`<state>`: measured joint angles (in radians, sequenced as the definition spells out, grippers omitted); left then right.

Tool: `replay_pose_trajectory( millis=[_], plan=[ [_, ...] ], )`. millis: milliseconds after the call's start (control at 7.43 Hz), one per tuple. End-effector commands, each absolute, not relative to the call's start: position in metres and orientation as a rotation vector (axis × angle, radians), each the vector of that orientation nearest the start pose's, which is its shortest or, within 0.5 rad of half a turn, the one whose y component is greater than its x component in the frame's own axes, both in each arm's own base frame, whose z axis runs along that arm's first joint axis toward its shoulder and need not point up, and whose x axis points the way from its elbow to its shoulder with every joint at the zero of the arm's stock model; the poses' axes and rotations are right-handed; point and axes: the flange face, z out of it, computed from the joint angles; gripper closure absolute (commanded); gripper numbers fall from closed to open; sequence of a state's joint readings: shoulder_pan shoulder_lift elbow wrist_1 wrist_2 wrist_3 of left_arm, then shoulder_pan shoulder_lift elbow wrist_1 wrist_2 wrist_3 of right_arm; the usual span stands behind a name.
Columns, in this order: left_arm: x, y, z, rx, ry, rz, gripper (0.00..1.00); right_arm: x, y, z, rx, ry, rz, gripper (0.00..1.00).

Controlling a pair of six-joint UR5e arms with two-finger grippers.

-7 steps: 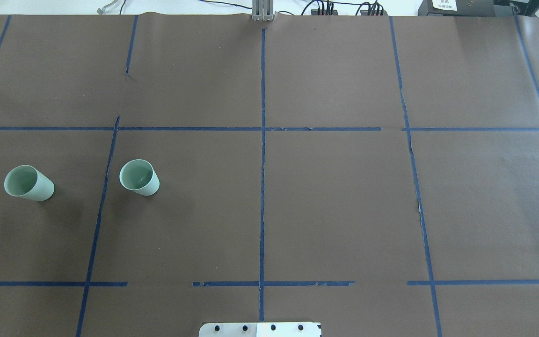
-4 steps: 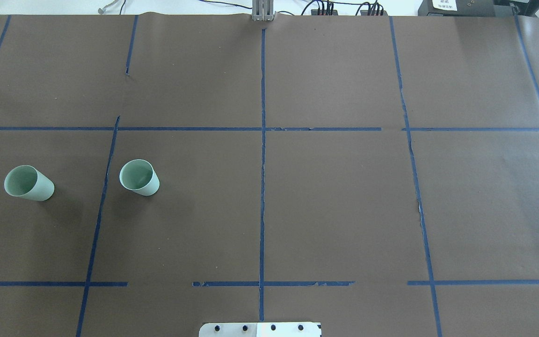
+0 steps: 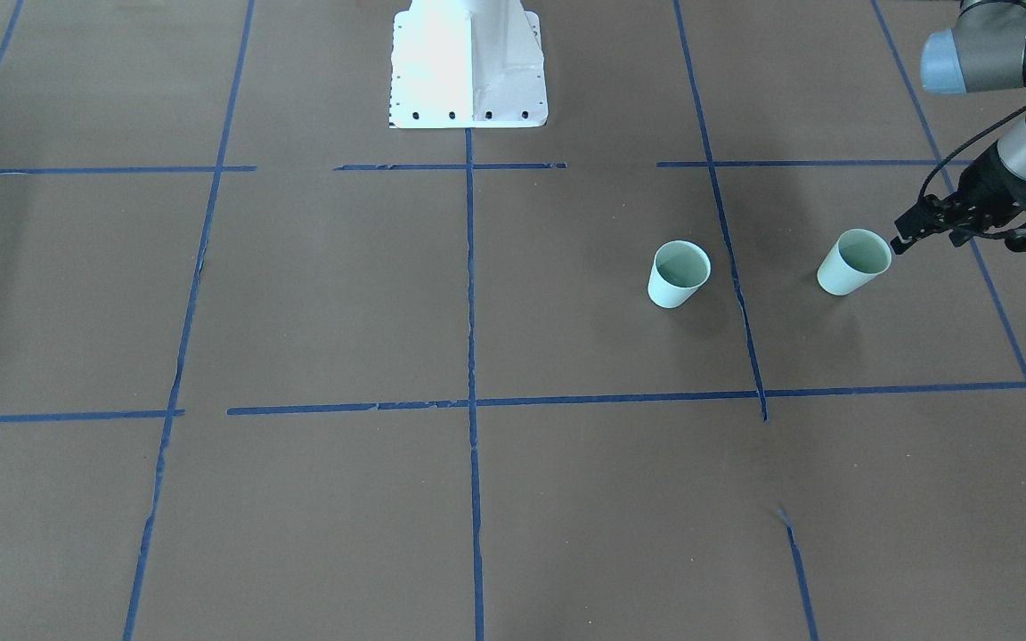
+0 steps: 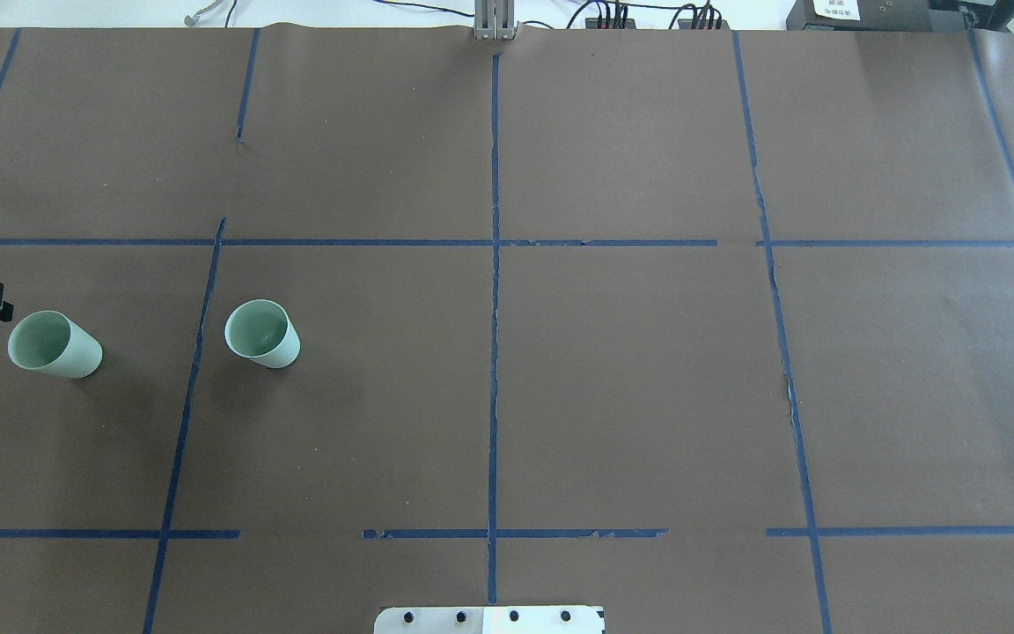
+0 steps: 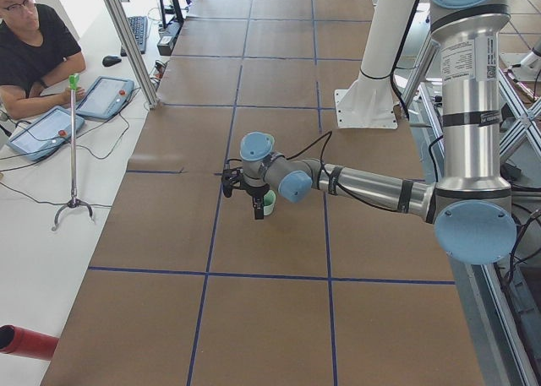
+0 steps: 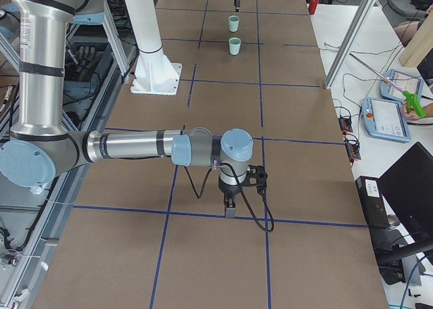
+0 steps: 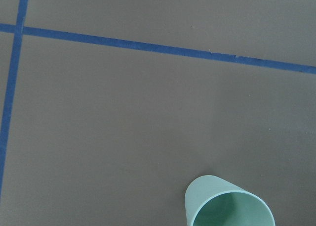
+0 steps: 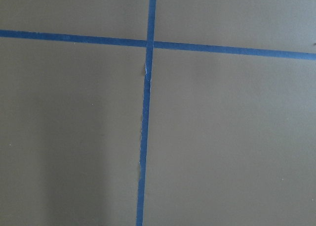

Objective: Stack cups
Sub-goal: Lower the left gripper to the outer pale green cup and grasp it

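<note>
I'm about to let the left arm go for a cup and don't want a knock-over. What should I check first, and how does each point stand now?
1. Both cups upright, mouths up: ok, for the outer cup and the inner cup.
2. Cups apart, with only a tape line between them: ok.
3. Left end effector open: ok, it looks open in the front-facing view.
4. Left end effector centred over the outer cup: not ok. It is off to the cup's outer side, and the wrist view shows the cup only at its bottom edge.
5. Right end effector away from the cups: ok. Whether it is open or shut: cannot tell.
</note>
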<state>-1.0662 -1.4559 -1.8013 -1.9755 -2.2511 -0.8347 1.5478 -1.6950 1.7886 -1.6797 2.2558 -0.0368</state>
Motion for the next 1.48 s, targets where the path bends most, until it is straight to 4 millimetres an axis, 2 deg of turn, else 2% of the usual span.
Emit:
replay_pose_trajectory(
  millis=[0,404,538,673,808,942,1077,1212,1346],
  plan=[
    [0.176,-0.439,0.565,-0.039,0.818,-0.124,0.00,0.060,-0.438,0.626,-0.010,-0.686,-0.052,0.00],
    [0.202,-0.432,0.570,-0.070,0.812,-0.079,0.00,0.060,-0.438,0.626,-0.010,-0.686,-0.052,0.00],
    [0.206,-0.433,0.572,-0.074,0.810,-0.075,0.08,0.060,-0.438,0.626,-0.010,-0.686,-0.052,0.00],
    [0.211,-0.435,0.573,-0.080,0.808,-0.071,0.41,0.060,-0.438,0.626,-0.010,-0.686,-0.052,0.00],
    [0.212,-0.436,0.575,-0.083,0.807,-0.072,0.87,0.060,-0.438,0.626,-0.010,-0.686,-0.052,0.00],
    [0.212,-0.436,0.573,-0.083,0.810,-0.072,1.00,0.060,-0.438,0.626,-0.010,-0.686,-0.052,0.00],
    [0.212,-0.436,0.571,-0.086,0.815,-0.073,1.00,0.060,-0.438,0.626,-0.010,-0.686,-0.052,0.00],
    [0.213,-0.437,0.552,-0.099,0.840,-0.135,1.00,0.060,-0.438,0.626,-0.010,-0.686,-0.052,0.00],
    [0.209,-0.435,0.509,-0.110,0.884,-0.252,1.00,0.060,-0.438,0.626,-0.010,-0.686,-0.052,0.00]
  ],
)
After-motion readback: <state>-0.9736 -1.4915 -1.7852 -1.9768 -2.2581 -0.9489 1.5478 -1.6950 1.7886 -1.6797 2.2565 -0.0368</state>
